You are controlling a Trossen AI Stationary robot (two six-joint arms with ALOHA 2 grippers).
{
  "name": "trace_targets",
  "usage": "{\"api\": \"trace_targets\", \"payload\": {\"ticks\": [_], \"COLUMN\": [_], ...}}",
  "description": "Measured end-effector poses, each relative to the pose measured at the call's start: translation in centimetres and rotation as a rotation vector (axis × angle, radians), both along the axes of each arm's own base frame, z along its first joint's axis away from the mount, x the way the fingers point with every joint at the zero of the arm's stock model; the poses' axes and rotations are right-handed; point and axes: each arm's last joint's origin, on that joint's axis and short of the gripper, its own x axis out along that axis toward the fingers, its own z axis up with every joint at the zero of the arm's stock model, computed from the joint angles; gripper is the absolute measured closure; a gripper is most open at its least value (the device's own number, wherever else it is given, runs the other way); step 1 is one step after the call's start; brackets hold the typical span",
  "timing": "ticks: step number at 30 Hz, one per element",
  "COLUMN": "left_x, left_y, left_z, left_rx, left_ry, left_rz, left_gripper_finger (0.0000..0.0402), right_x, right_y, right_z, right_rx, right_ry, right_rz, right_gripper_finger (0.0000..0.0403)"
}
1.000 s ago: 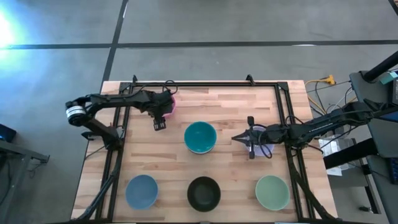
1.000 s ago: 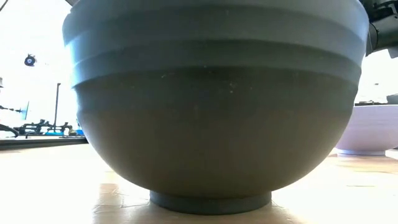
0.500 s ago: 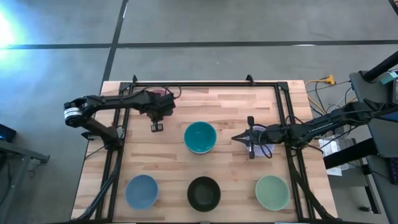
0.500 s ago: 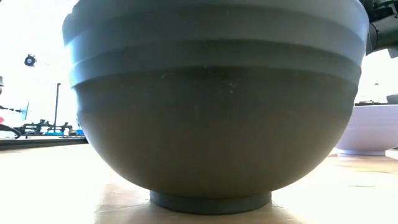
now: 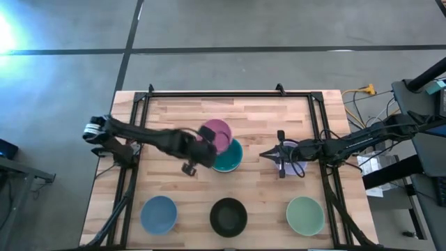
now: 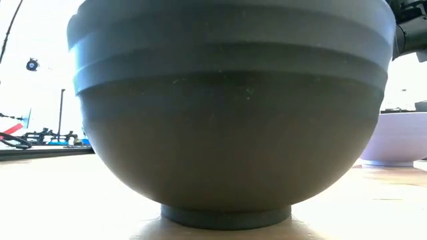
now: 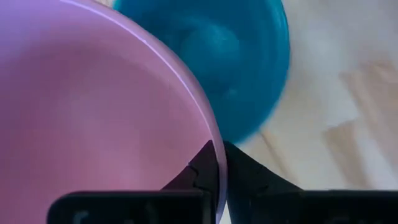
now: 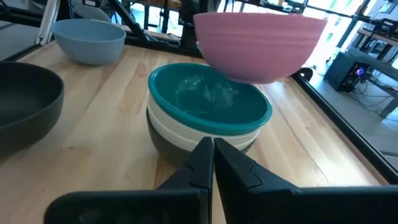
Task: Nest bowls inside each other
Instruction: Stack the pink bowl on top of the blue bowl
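at the left of the high view, the left arm reached rightward across the pale wooden worktop (image 5: 265,115) toward the centre of the frame. its left claw (image 5: 204,152) was closed on the rim of the pink bowl (image 5: 217,132), one finger inside and one outside, as the left wrist view showed. the pink bowl hung in the air, upright, just up and left of the teal bowl (image 5: 230,158), overlapping that bowl's upper-left edge but not yet centred over it. the coming move seemed to turn on that offset: the teal bowl's opening lay a little down and to the right of the carried bowl.

in the right wrist view the teal bowl (image 8: 208,98) sat on top of a stack, with a white bowl (image 8: 186,134) under it and a dark one below that.

along the bottom of the high view, left to right, stood a blue bowl (image 5: 159,213), a black bowl (image 5: 228,216) and a pale green bowl (image 5: 305,215), well apart from each other.

at centre right, the right claw (image 5: 281,155) was closed and empty, resting over a lavender bowl (image 5: 298,167); the right arm was waiting.

beyond the worktop the high view showed grey floor; cables and equipment lay at the right edge. the low view was filled by the black bowl's side.
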Motion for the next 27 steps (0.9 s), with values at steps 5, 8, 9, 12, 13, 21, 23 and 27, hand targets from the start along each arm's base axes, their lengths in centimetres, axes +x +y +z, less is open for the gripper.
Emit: {"api": "trace_targets", "payload": {"ticks": [5, 8, 9, 12, 13, 21, 23, 27], "left_x": [3.3, 5.0, 5.3, 6.1, 6.2, 5.9, 5.9, 5.8], "left_y": [-1.6, -1.7, -1.6, -1.3, -1.2, -0.7, -0.7, -0.8], "left_z": [0.0, 0.2, 0.3, 0.9, 1.2, 0.8, 0.8, 0.7], "left_rx": [0.111, 0.141, 0.155, 0.170, 0.164, 0.070, 0.070, 0.023], "left_ry": [0.035, 0.050, 0.060, 0.066, 0.055, 0.109, 0.108, 0.116], "left_rz": [-0.119, -0.171, -0.190, -0.219, -0.220, -0.242, -0.242, -0.260], "left_gripper_finger": [0.0401, 0.0401, 0.0401, 0.0401, 0.0401, 0.0401, 0.0401, 0.0401], "right_x": [0.0, 0.0, 0.0, 0.0, 0.0, 0.0, 0.0, 0.0], "right_y": [0.0, 0.0, 0.0, 0.0, 0.0, 0.0, 0.0, 0.0], "right_z": [0.0, 0.0, -0.1, -0.1, -0.1, -0.1, -0.1, -0.1], "right_rx": [-0.002, 0.001, 0.000, 0.000, 0.001, 0.001, 0.001, 0.000], "right_ry": [0.003, 0.005, 0.006, 0.011, 0.013, 0.014, 0.013, 0.012], "right_rz": [0.000, 0.000, 0.000, -0.001, -0.001, -0.001, -0.001, 0.000], "right_gripper_finger": [0.0394, 0.0394, 0.0394, 0.0394, 0.0394, 0.0394, 0.0394, 0.0394]}}
